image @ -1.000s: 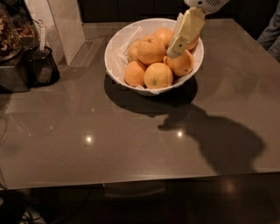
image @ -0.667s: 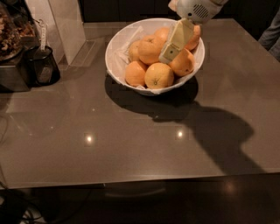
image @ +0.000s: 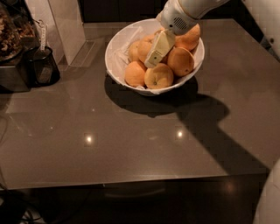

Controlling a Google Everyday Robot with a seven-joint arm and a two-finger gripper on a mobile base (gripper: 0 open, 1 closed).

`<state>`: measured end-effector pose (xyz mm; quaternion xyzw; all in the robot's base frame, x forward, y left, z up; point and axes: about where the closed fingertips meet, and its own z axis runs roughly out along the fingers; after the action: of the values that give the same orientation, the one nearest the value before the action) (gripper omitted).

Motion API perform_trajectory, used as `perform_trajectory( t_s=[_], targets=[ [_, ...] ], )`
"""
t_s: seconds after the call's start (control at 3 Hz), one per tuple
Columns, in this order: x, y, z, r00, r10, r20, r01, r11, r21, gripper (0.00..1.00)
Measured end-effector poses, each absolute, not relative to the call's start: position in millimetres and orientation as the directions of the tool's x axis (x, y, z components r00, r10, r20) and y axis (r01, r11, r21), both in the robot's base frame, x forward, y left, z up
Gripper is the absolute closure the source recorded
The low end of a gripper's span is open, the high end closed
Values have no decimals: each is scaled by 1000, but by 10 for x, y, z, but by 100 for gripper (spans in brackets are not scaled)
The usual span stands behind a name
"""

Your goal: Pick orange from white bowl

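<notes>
- The gripper [image: 153, 61] is held slanting down from the upper right over the piled fruit; whether it is spread or pressed together cannot be told.
- The orange [image: 159, 76] is seen just below it, at the front of the white bowl [image: 112, 52].
- The bowl is set on the grey table [image: 131, 144].

Gripper [image: 152, 61] jaws above the white bowl [image: 114, 49] partly hide an orange [image: 142, 49] — arm [image: 188, 11] cropped

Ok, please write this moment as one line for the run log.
phase: reach | gripper: spread or pressed together cannot be told, above the oranges in white bowl | lifted out: none yet | white bowl: on grey table
</notes>
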<state>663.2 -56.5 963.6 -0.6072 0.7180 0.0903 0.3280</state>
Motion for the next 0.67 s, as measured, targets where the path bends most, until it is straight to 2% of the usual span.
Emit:
perform_trajectory(
  t_s=[0.33, 0.67],
  targets=[
    [6739, -467, 9500, -70, -808, -584, -932, 262, -250, 0],
    [6790, -395, 9352, -88, -812, -576, -934, 269, -237, 19]
  ],
)
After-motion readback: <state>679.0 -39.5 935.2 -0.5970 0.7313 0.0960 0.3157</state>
